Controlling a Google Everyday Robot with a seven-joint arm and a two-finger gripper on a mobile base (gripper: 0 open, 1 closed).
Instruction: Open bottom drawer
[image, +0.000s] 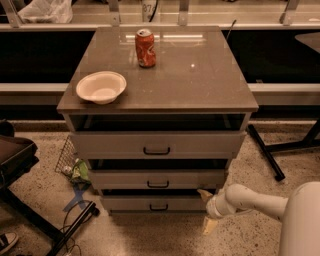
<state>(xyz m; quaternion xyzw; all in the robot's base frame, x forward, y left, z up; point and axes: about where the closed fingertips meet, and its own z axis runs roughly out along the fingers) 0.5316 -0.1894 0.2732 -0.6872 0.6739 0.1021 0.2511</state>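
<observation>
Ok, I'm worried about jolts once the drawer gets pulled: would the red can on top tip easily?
Probably: the can stands upright, tall and narrow, and looks dented, so likely empty and light. Tipped, it would likely roll. The hand sits low at the right end of the bottom drawer.
</observation>
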